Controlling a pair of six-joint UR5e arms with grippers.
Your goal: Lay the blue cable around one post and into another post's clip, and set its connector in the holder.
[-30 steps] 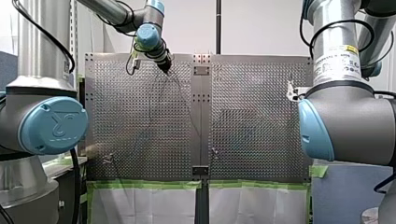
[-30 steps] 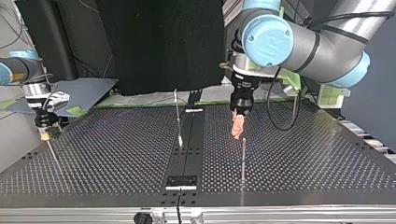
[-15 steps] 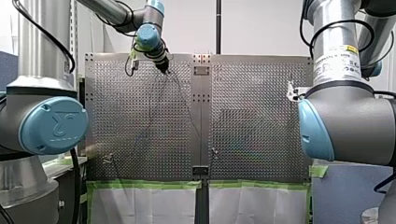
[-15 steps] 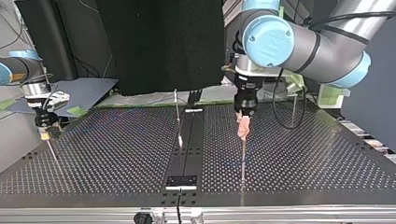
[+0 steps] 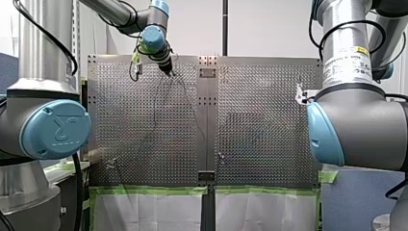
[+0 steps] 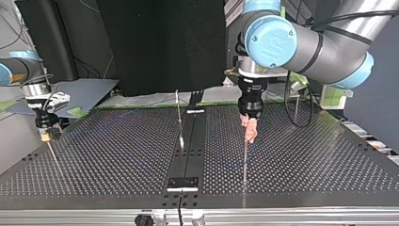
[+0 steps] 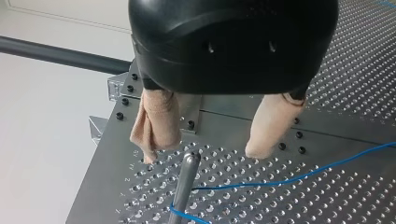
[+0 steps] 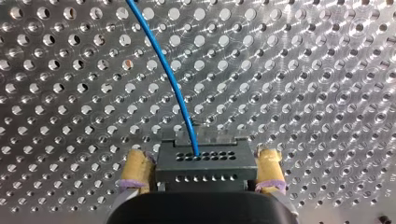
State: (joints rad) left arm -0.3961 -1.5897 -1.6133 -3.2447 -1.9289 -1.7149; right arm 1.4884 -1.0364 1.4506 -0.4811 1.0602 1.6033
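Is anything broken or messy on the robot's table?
Nothing is spilled or broken. The blue cable curves by the foot of the post, and the connector sits straight in my right gripper. One pad on my left gripper looks more creased than its twin.

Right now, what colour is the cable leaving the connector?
The cable is blue, clearest in the right wrist view.
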